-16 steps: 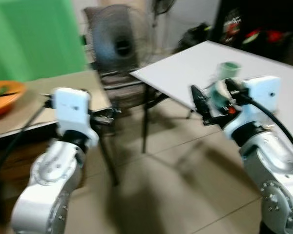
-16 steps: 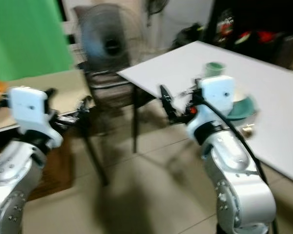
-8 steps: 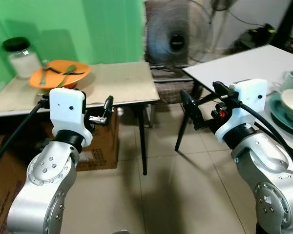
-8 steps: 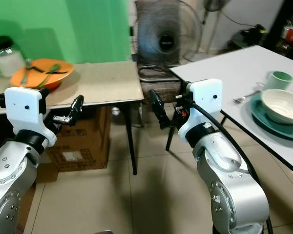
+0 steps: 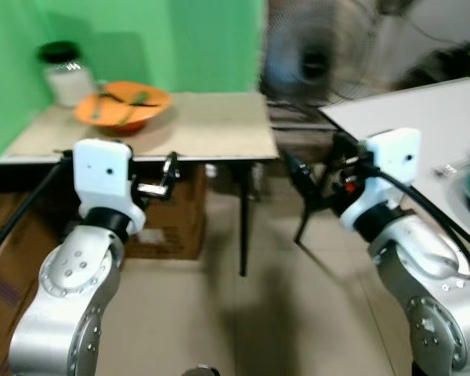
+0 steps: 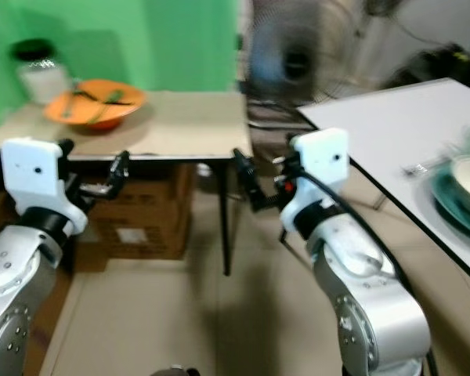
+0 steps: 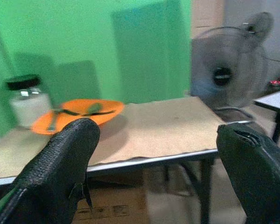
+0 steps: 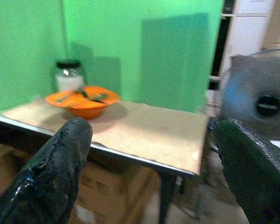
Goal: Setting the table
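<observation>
Both your left hand [image 5: 171, 171] and right hand [image 6: 245, 182] are wide open and empty. Ahead of them, the orange bowl [image 5: 122, 110] looks rigid and slippery; take it by the rim.

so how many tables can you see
2: a tan table ahead by the green wall, holding the orange bowl and jar; a white table on the right.

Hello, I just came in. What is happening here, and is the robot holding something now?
The robot stands on the floor between two tables, and nothing is held. The left gripper and the right gripper are both raised before it with jaws open and empty. Ahead, on the brown table, stand an orange bowl with utensils in it and a jar. On the white table at its right sits a teal plate carrying a bowl.
</observation>
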### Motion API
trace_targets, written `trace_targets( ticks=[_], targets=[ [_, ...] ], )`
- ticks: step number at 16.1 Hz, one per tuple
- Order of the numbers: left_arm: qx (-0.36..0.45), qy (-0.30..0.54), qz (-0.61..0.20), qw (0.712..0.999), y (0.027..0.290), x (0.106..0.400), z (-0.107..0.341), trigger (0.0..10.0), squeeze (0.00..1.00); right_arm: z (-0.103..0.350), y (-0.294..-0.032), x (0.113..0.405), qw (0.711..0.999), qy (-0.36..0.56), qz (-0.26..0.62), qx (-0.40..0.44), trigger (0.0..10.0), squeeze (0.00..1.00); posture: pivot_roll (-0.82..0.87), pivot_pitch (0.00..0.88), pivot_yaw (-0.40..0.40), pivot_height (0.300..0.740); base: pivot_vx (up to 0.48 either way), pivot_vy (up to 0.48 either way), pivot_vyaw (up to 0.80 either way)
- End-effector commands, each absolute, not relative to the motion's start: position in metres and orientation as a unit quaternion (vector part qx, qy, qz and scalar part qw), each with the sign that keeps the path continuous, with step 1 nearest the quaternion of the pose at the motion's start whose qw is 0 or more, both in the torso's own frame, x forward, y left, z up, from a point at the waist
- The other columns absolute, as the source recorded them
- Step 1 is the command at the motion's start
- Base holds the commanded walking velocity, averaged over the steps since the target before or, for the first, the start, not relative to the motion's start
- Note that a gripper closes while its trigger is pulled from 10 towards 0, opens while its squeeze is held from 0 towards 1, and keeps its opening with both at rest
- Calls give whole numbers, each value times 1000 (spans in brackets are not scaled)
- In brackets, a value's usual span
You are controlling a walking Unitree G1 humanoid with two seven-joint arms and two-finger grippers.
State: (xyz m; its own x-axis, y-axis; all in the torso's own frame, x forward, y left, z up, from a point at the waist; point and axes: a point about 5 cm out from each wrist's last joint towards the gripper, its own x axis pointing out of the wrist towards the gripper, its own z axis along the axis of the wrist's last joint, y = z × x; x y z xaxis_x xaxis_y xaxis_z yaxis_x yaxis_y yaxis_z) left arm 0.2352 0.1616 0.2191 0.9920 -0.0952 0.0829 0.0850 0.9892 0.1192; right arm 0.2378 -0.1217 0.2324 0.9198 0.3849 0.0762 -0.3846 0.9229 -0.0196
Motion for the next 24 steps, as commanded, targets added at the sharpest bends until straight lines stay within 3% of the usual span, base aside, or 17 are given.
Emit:
trace_targets(
  ticks=[1, 4, 8, 14, 21, 24],
  targets=[
    [58, -47, -51, 996, 159, 234, 221, 10000, 0, 235, -125, 236, 981, -48, 190, 4, 10000, 0, -67, 0, 20, 740, 247, 0, 0],
    [55, -49, -51, 996, 159, 234, 222, 10000, 0, 235, -124, 236, 979, -47, 198, -9, 10000, 0, -66, 0, 20, 740, 272, 0, 0],
    [54, -48, -52, 996, 159, 233, 221, 10000, 0, 235, -121, 235, 977, -47, 207, -14, 10000, 0, -63, 0, 18, 740, 300, 0, 800],
    [53, -48, -51, 996, 159, 233, 222, 10000, 0, 234, -119, 234, 975, -46, 218, -5, 10000, 0, -58, 0, 15, 740, 306, 0, 0],
    [74, -28, -56, 995, 165, 231, 215, 10000, 0, 227, -125, 237, 979, -37, 200, 10, 10000, 0, -30, 0, 67, 740, 307, 0, 0],
    [84, -35, -54, 994, 169, 233, 221, 10000, 0, 221, -120, 237, 975, -34, 220, -2, 10000, 0, 3, 0, 82, 740, 306, 0, 800]
  ],
)
